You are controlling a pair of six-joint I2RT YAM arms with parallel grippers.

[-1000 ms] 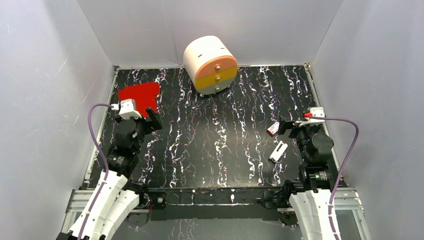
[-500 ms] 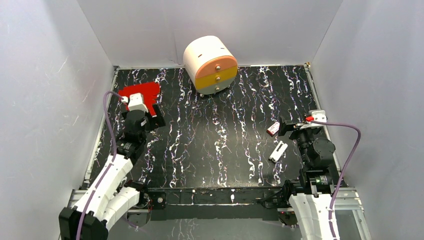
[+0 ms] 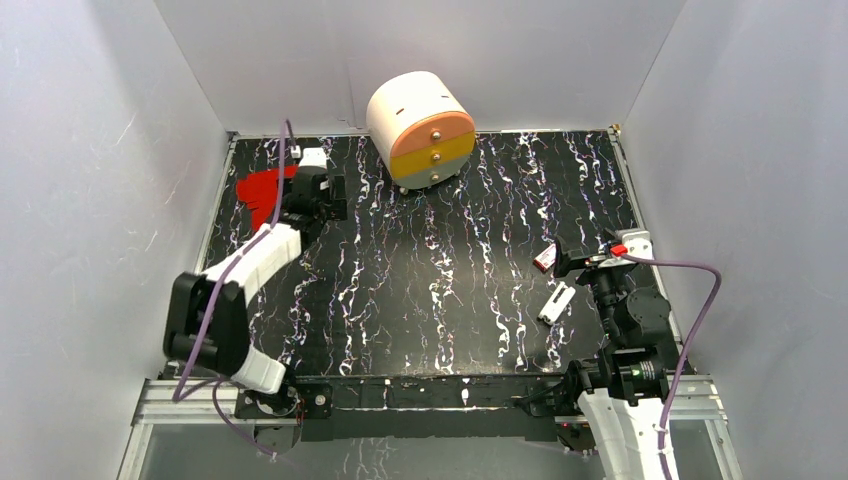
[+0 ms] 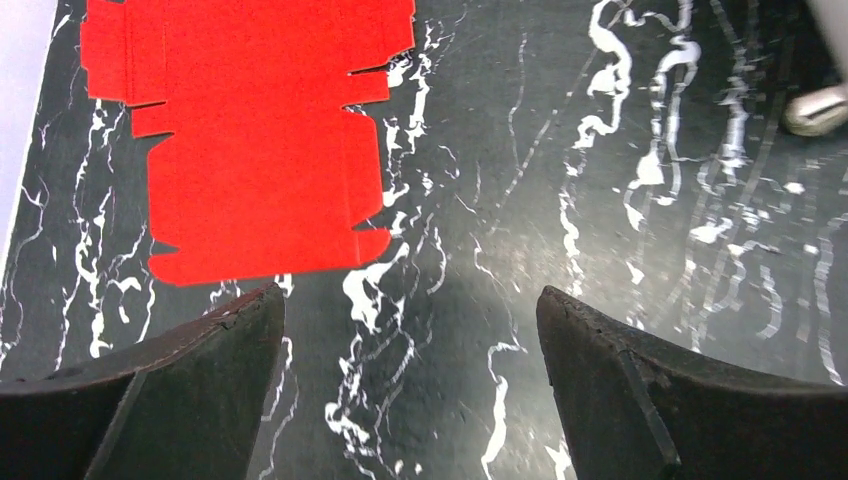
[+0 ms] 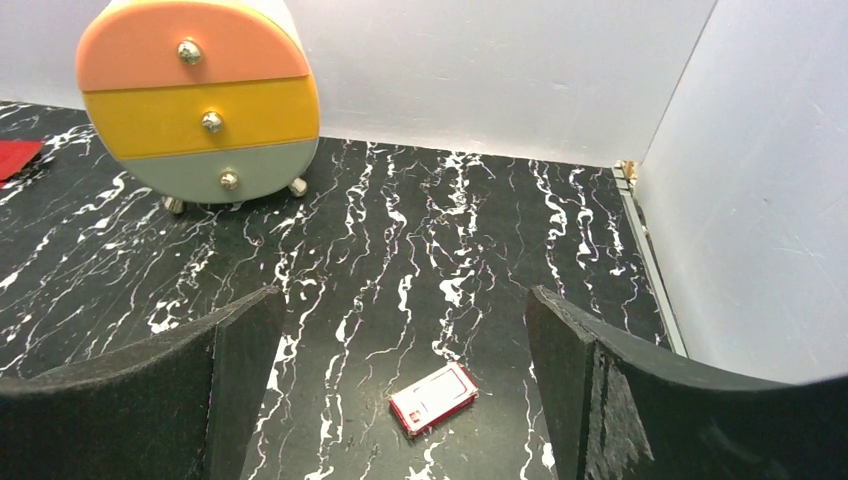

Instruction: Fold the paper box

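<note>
The paper box is a flat bright red flapped sheet (image 3: 257,190) lying at the back left of the table. In the left wrist view the sheet (image 4: 260,140) lies flat, ahead and to the left of my fingers. My left gripper (image 3: 322,197) hangs just right of the sheet, open and empty, with its jaws (image 4: 410,330) wide apart above bare table. My right gripper (image 3: 562,260) is open and empty (image 5: 405,305) at the right side, far from the sheet. A corner of the sheet (image 5: 15,158) shows at the left edge of the right wrist view.
A round white, orange and yellow drawer unit (image 3: 421,128) stands at the back middle (image 5: 200,100). A tiny red-and-white packet (image 3: 545,259) lies just ahead of the right gripper (image 5: 433,399). A small white piece (image 3: 556,302) lies near it. Grey walls enclose the table.
My left arm has stretched far back and to the right, from the near side of the red sheet to its right edge. My right gripper has stayed in place.
</note>
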